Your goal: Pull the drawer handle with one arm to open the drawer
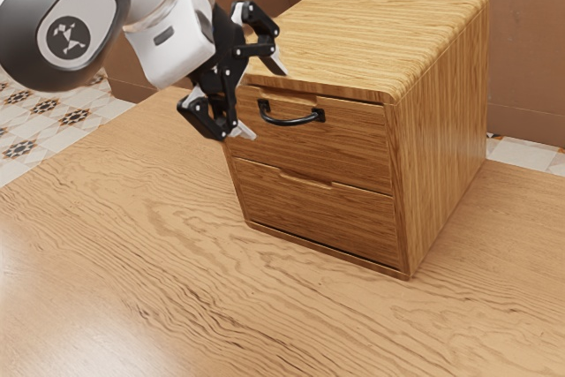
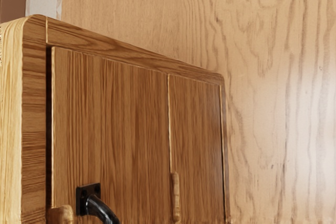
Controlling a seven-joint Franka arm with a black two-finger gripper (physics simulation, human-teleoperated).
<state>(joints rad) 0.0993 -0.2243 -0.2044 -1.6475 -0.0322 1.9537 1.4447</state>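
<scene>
A wooden cabinet (image 1: 380, 41) with two drawers stands on the table. The upper drawer (image 1: 344, 143) carries a black bow handle (image 1: 291, 117), and its front sits flush with the cabinet. My black gripper (image 1: 260, 100) hovers at the exterior view's left end of that handle, open, one finger above and one below handle height, gripping nothing. In the wrist view the upper drawer front (image 2: 105, 140) is straight ahead, with one end of the handle (image 2: 94, 207) close under my hand. The lower drawer (image 2: 194, 145) lies below it.
The lower drawer (image 1: 322, 209) has a small wooden notch as its grip. The wooden tabletop (image 1: 177, 271) stretches wide in front of the cabinet. Patterned floor tiles (image 1: 35, 116) show past the table at the exterior view's left, and a brown wall (image 1: 521, 33) stands behind.
</scene>
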